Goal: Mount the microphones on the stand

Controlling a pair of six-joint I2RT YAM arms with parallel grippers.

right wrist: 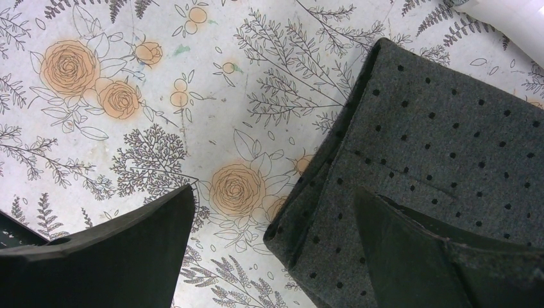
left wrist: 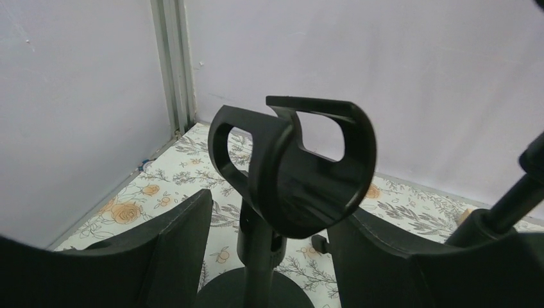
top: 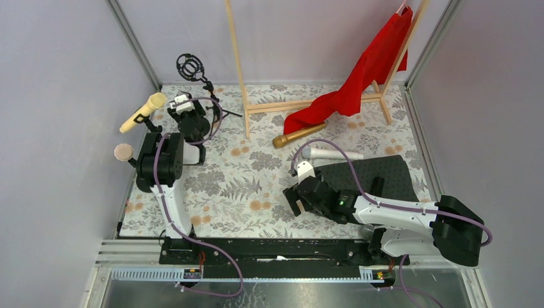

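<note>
A pale yellow microphone (top: 144, 113) sits tilted in a stand clip at the far left. A pink microphone head (top: 123, 152) shows just left of my left arm; its body is hidden. A gold microphone (top: 298, 136) and a white microphone (top: 331, 154) lie on the floral table. My left gripper (top: 190, 125) is open, and in its wrist view (left wrist: 269, 256) an empty black clip (left wrist: 301, 167) on a stand post rises between the fingers. My right gripper (top: 296, 200) is open and empty, low over the table at a dotted cloth's edge (right wrist: 276, 256).
A dark grey dotted cloth (top: 375, 176) lies at the right and also shows in the right wrist view (right wrist: 436, 141). A wooden rack (top: 308, 102) with a red cloth (top: 365, 70) stands at the back. A black shock-mount stand (top: 190, 66) is at the back left. Walls close in on three sides.
</note>
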